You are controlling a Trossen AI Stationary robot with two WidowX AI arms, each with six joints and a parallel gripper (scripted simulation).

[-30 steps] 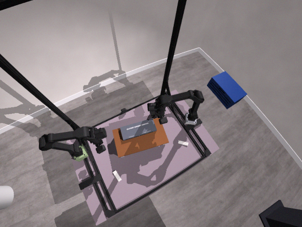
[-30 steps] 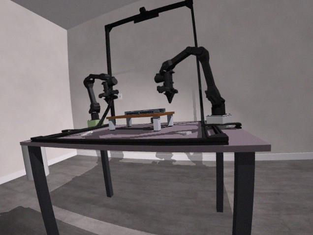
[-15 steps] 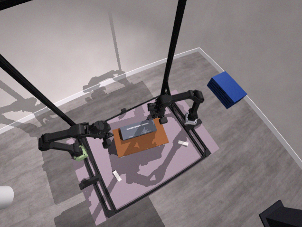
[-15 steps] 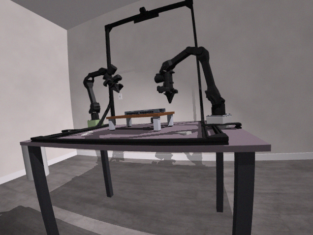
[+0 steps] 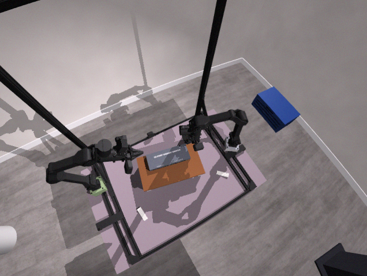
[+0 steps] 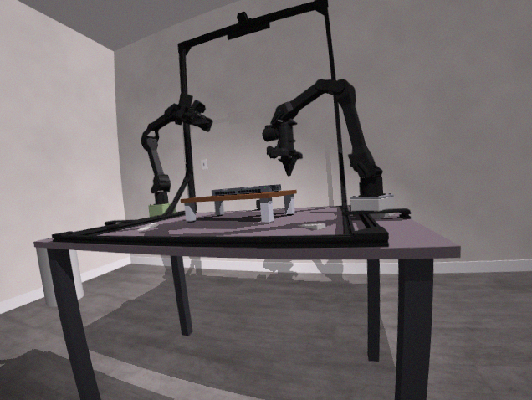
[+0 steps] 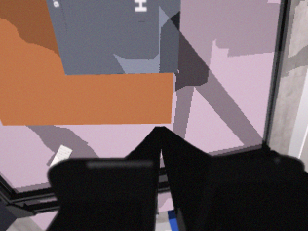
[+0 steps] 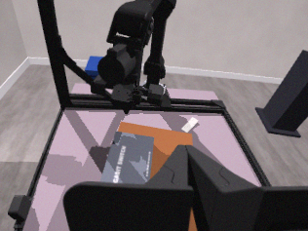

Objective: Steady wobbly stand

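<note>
The stand (image 5: pixel 172 178) (image 6: pixel 240 197) (image 7: pixel 88 98) (image 8: pixel 168 141) is on the table between the two arms, the switch (image 5: pixel 169 157) (image 6: pixel 247 190) (image 7: pixel 117 38) (image 8: pixel 129 157) lying flat on it. Stand and switch point roughly the same way, long axes running from the right arm's side toward the left arm's. The switch lies toward the edge away from the wedges, its row of ports facing their side. Both wedges, one (image 5: pixel 142 213) (image 6: pixel 148 226) and another (image 5: pixel 222 174) (image 6: pixel 314 226) (image 7: pixel 61 155) (image 8: pixel 190 125), lie apart from the stand. Whether every foot meets the table cannot be told.

The left gripper (image 5: pixel 187 141) (image 6: pixel 289 174) (image 7: pixel 160 131) points down above the switch's end, fully closed and empty. The right gripper (image 5: pixel 142 152) (image 6: pixel 209 125) (image 8: pixel 183 151) is also closed on nothing, aimed toward the opposite end.

The stand has a smooth orange rectangular top on pale, blocky legs; the switch is a slim slate-grey box with white lettering. The wedges are small, white and narrow.

The mauve table (image 5: pixel 219 193) (image 6: pixel 430 240) carries a black frame (image 5: pixel 216 29) (image 6: pixel 215 240). Around it, grey plank floor (image 5: pixel 296 193) (image 6: pixel 258 322) (image 8: pixel 24 121) meets plain walls (image 5: pixel 89 44) (image 6: pixel 430 129) (image 8: pixel 210 38). A blue box (image 5: pixel 276 107) (image 8: pixel 92 67) and a white cylinder (image 5: pixel 7 239) (image 6: pixel 77 274) stand beyond the table.

Right pincer (image 5: pixel 142 152) (image 6: pixel 209 125) (image 8: pixel 186 148) — tipped up from pointing down — reaches nearer the stand (image 5: pixel 175 178) (image 6: pixel 240 196) (image 7: pixel 107 103) (image 8: pixel 168 140).
</note>
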